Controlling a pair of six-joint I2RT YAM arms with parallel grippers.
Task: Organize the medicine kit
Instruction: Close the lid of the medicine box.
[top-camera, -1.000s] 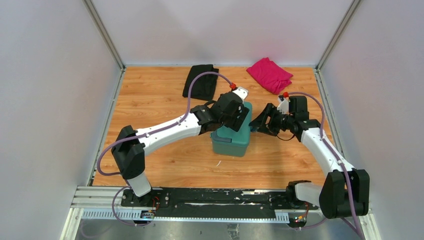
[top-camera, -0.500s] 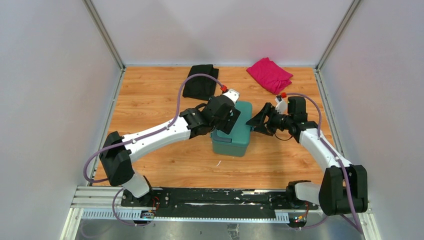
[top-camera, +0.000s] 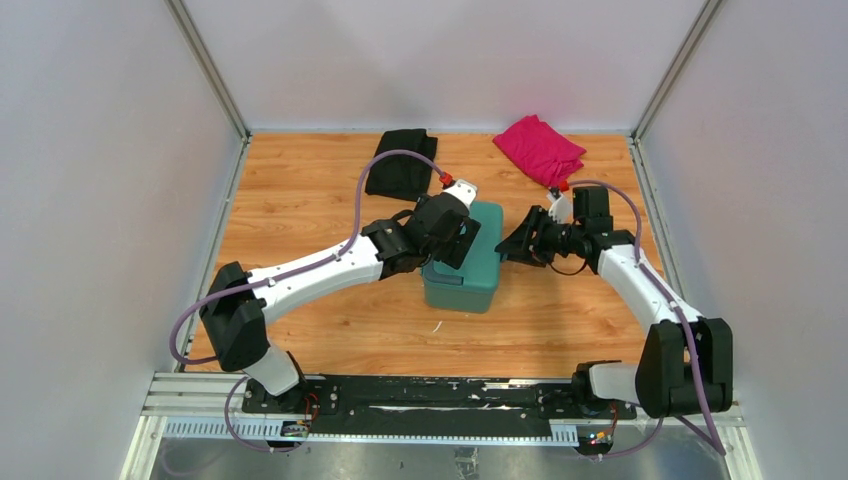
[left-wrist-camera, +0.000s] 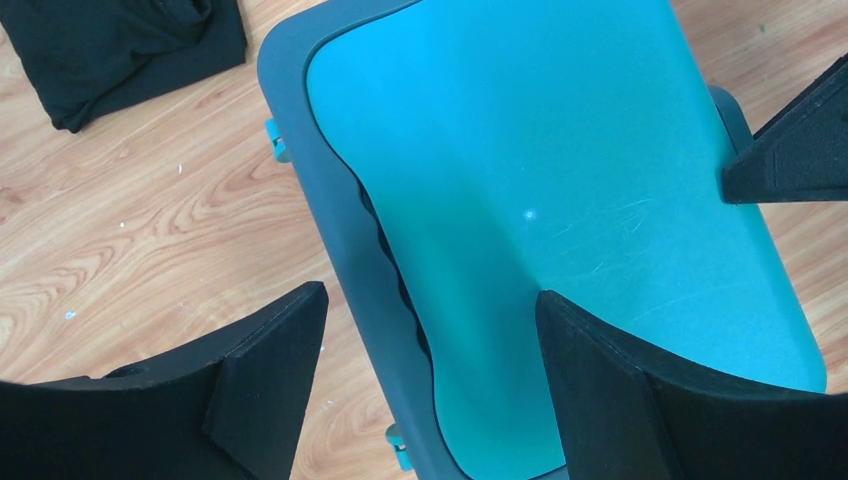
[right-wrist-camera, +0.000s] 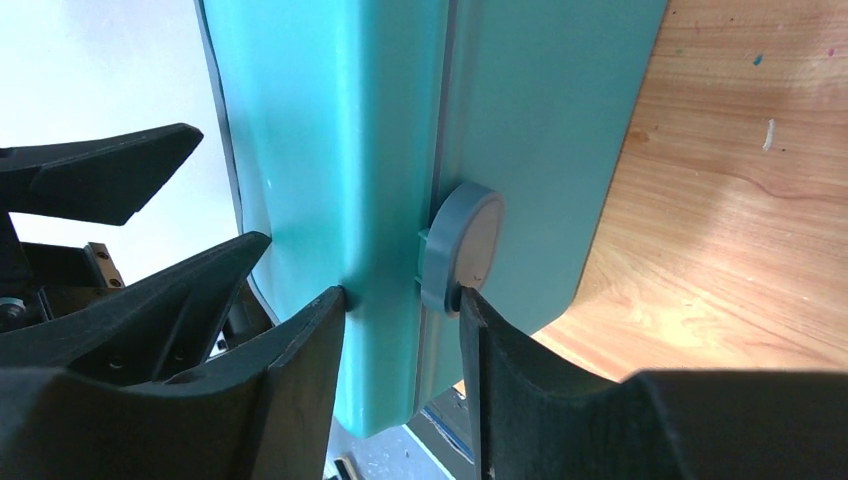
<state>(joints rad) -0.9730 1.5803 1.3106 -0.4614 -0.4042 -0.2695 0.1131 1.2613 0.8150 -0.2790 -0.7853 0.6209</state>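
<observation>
Teal kit (top-camera: 482, 272) could skid on the bench (top-camera: 300, 200) if my right pincer (right-wrist-camera: 400, 295), pinched on its grey knob (right-wrist-camera: 470, 245), pulls while left pincer (left-wrist-camera: 430, 300) hangs open above.

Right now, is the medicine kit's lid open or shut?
Shut. The lid lies flat on the medicine kit; the right wrist view shows its edge seated without a gap by the round grey knob.

The medicine kit (top-camera: 462, 270) is teal-green, its handle (left-wrist-camera: 345, 250) a darker grey-blue, and its round side knob (right-wrist-camera: 465, 245) the same grey-blue. At upper centre lies a black cloth (top-camera: 401, 163), at upper right a magenta pink cloth (top-camera: 540, 148). The tabletop (top-camera: 300, 190) shows orange-brown wood grain with darker streaks.
</observation>
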